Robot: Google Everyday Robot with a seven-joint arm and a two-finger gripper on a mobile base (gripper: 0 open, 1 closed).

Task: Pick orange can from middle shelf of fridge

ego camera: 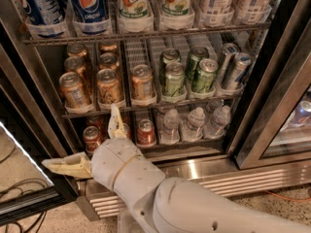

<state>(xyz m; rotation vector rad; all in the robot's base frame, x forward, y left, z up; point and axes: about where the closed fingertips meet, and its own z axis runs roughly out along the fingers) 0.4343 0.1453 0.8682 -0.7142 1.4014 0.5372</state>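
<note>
The fridge stands open before me. Its middle shelf is a wire rack with several orange cans on the left: front ones at left, middle and right, with more behind. Green cans fill the lanes to the right. My gripper is open, below and in front of the shelf's left part. One finger points up, its tip at the shelf's front rail just under the middle orange can. The other finger points left. It holds nothing.
Soda cans fill the top rack. Red cans and water bottles sit on the bottom rack, partly behind my wrist. The open door's edge is at lower left with cables on the floor. The ribbed steel base runs below.
</note>
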